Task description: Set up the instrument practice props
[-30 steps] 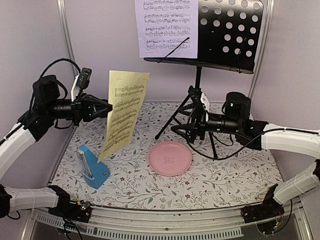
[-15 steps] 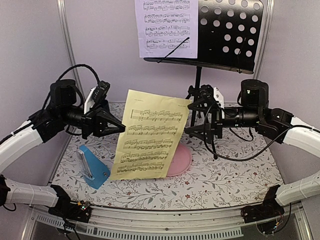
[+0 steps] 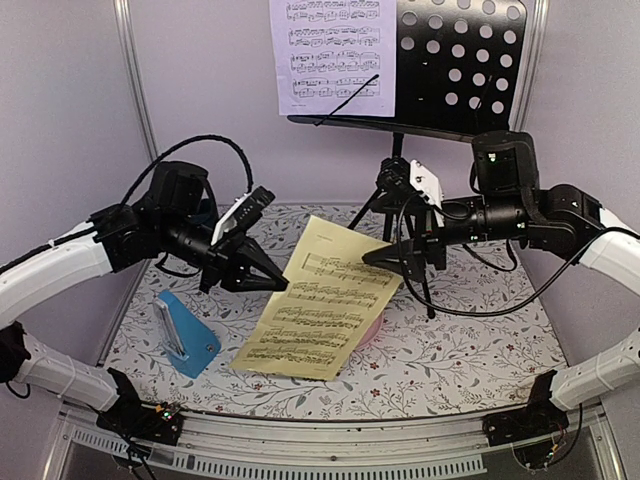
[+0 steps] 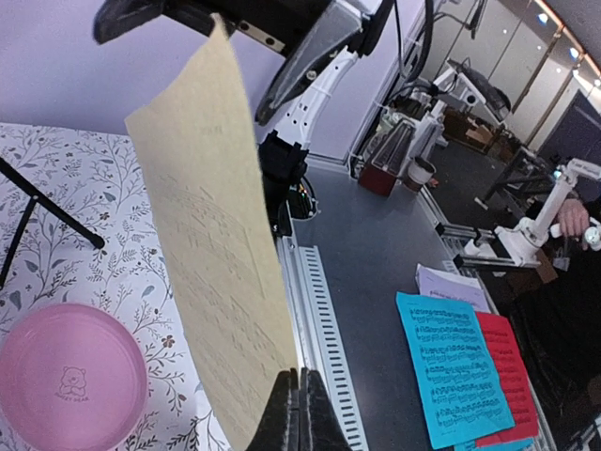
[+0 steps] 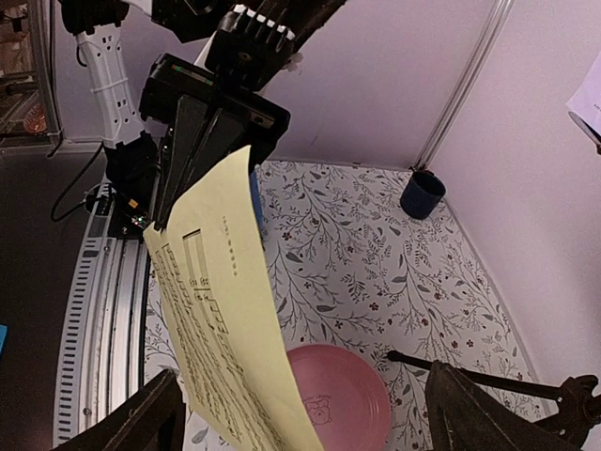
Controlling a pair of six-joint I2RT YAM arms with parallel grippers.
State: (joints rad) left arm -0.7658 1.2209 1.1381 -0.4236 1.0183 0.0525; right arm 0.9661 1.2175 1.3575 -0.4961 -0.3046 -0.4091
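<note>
Tightly pinched together, the jaws of the left gripper (image 4: pixel 295 412), with one edge of the yellow sheet (image 3: pixel 322 305) of music caught between them and nothing else. Wide apart, by contrast, the jaws of the right gripper (image 5: pixel 302 371), one finger on each side of the same sheet's far end. Nothing gripped there; contact with the paper impossible to tell.

Held in the air between the two arms, that sheet, slanting down toward the near side. Printed face turned up to the top camera, above the floral table (image 3: pixel 460 350) and covering most of the pink plate (image 4: pixel 66 385).

Left of it, standing on the table and apart from the paper, the blue metronome (image 3: pixel 188 338). Farther back, upright on its tripod, the black music stand (image 3: pixel 460 70), with the lilac sheet (image 3: pixel 335 55) resting on the left part of its perforated desk. Against the wall at a corner of the table, seen from the right wrist, the small dark blue cup (image 5: pixel 423 194).
</note>
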